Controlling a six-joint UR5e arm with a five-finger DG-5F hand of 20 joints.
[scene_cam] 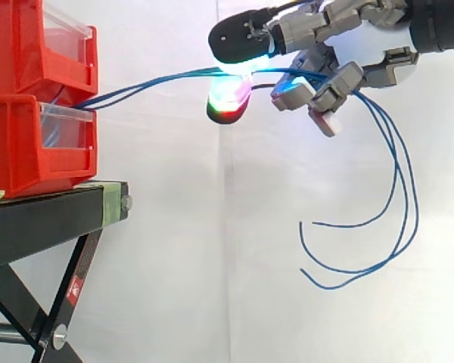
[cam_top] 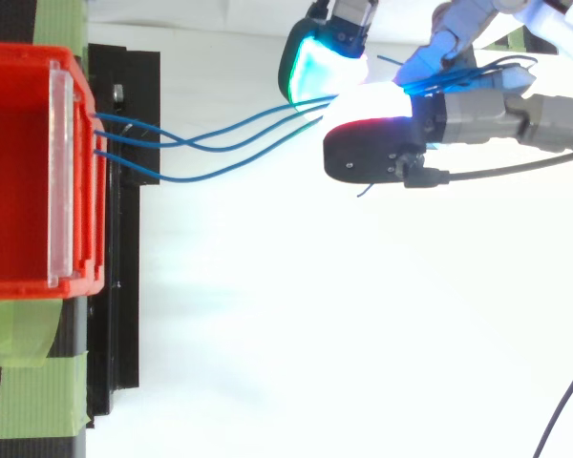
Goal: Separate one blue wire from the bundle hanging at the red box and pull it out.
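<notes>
Wires (cam_top: 220,134), blue and thin, three by my count, leave the front edge of the red bin (cam_top: 19,267) just beside its clear front plate (cam_top: 62,181). They cross one another a little way out and run on together toward the hand (cam_top: 477,114).

From the side the same wires (scene_cam: 151,83) come out at the front edge where the upper bin (scene_cam: 30,45) sits on the lower bin (scene_cam: 23,144). They climb gently across the white curtain (scene_cam: 174,227), well above the black stand (scene_cam: 38,219) that carries the bins.

The hand (scene_cam: 363,45) comes in from the upper right at about the height of the upper bin, well apart from both bins. It is closed on the wires. One fingertip glowing cyan-white (scene_cam: 238,62) sits on top of them and a pad glowing green and magenta (scene_cam: 228,98) lies just beneath. The wires pass between the two, and the other fingers curl over them farther back. From above, the cyan pad (cam_top: 317,62) is on one side of the wires and the black back of the other fingertip (cam_top: 372,153) on the other.

All three wires appear to go into the grip together, though I cannot tell whether any one is held apart from the rest. Behind the hand their tails (scene_cam: 399,197) hang free in long loops and curl back toward the stand at the bottom. Green tape (cam_top: 29,382) lies on the stand's near corner in the top view.
</notes>
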